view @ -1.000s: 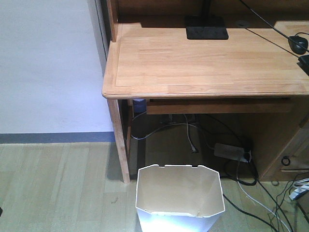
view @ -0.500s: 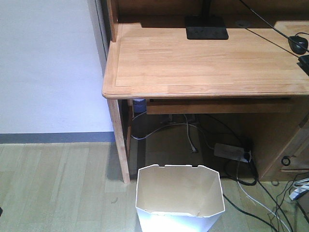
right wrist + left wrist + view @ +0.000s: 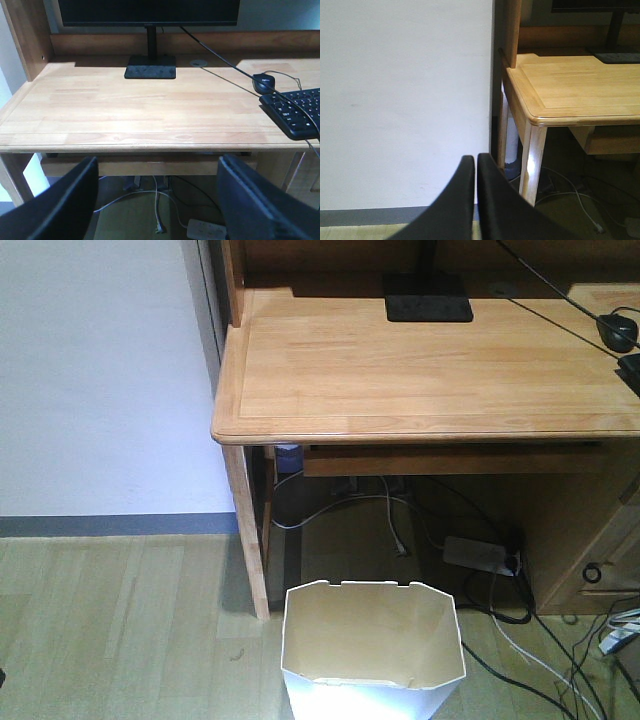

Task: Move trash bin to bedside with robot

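Note:
The white trash bin (image 3: 372,650) stands on the floor at the bottom of the front view, just in front of the desk's left leg, its cream inside showing nothing in it. Neither wrist view shows the bin. My left gripper (image 3: 476,161) is shut with nothing between its black fingers, and it faces the white wall beside the desk. My right gripper (image 3: 157,165) is open, its two fingers wide apart, facing the desk's front edge. The bedside is out of view.
A light wooden desk (image 3: 430,370) fills the upper right, with a monitor base (image 3: 428,296), a mouse (image 3: 264,82) and a keyboard (image 3: 297,111). Cables and a power strip (image 3: 480,553) lie under it. A white wall (image 3: 100,380) stands at left.

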Tool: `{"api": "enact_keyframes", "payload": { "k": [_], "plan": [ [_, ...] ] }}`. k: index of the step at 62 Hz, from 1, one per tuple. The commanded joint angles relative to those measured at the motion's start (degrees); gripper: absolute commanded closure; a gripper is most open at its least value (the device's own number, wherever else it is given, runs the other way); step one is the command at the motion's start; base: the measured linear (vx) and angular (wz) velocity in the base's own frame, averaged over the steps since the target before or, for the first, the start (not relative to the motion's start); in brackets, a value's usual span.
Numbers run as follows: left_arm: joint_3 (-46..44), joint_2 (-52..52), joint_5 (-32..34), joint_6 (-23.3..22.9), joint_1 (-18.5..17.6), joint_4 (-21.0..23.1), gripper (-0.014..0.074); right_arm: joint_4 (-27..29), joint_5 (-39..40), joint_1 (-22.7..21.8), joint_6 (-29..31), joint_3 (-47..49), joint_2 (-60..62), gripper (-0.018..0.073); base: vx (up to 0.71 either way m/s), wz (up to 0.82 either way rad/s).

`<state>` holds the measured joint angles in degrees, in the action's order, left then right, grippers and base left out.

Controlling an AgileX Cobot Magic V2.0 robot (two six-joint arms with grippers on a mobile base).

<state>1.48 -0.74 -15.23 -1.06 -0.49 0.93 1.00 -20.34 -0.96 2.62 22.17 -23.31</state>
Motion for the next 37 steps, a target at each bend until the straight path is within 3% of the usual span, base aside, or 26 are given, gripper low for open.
{"api": "enact_keyframes", "payload": {
  "k": [1, 37],
  "plan": [
    [1.07, -0.71, 3.98, -0.25, -0.34, 0.13, 0.0602, -0.53, 4.71, -0.09, 0.27, 1.99, -0.71, 0.0060, 0.00, 0.00],
    [1.07, -0.71, 3.98, -0.25, -0.34, 0.13, 0.0602, 4.85, 4.21, -0.04, 2.82, 1.99, -3.71, 0.0060, 0.00, 0.00]
  ]
}}
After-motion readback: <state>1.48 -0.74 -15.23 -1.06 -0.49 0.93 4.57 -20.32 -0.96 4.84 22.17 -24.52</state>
